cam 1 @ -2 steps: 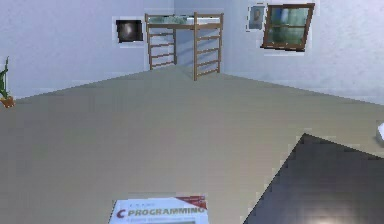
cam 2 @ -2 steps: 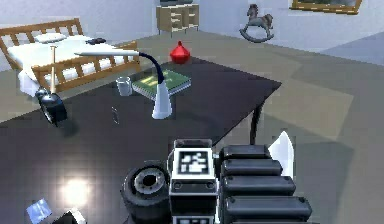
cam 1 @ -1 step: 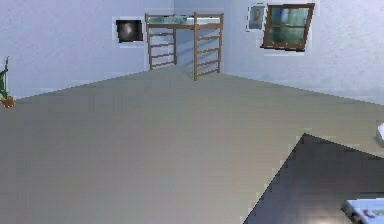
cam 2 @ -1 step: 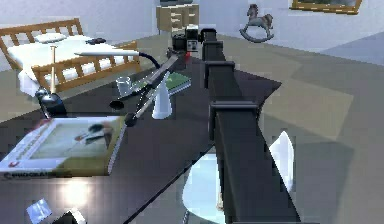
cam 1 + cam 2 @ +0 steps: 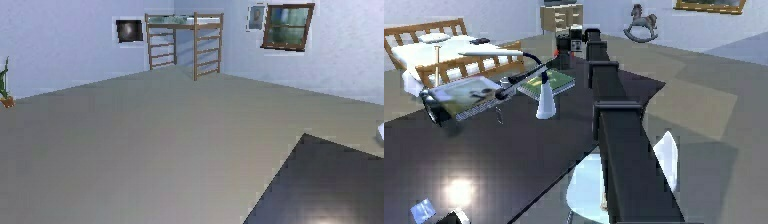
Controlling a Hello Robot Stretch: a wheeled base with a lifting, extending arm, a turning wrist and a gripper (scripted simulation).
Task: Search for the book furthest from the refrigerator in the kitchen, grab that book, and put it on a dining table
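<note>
The gripper (image 5: 512,90) is seen at the far end of the dark square arm bar (image 5: 624,150), reached out over the dark glossy tabletop (image 5: 504,160). Its thin fingers (image 5: 527,78) are pointed toward the arm side view's left. The gripper's state cannot be told, nor whether anything is held.

A flat book with a pale green and white cover (image 5: 474,93) is placed right at the fingertips, tilted, by the table's far left corner. Whether it is rested on the table or lifted off it cannot be told.

Just right of the fingertips a white cone-shaped thing (image 5: 544,103) is stood upright on the table, with a flat green thing (image 5: 552,82) close behind it. A white chair (image 5: 662,158) is set at the table's right edge, partly hidden by the arm.

Beyond the table a wooden-framed bed with white bedding (image 5: 434,50) is seen at upper left. A pale dresser (image 5: 564,15) and a grey rocking horse (image 5: 642,22) are placed by the far wall, and a gold-framed picture (image 5: 709,5) is hung at top right.

In the forward view a dark tabletop corner (image 5: 320,185) is shown at bottom right, on a bare olive-grey floor (image 5: 150,140). A tall wooden bunk frame (image 5: 185,45) is stood in the far corner. A dark picture (image 5: 128,32) is hung on the wall to its left, a wooden-framed window (image 5: 288,27) is set to its right, and a green plant (image 5: 5,85) is cut by the left edge.
</note>
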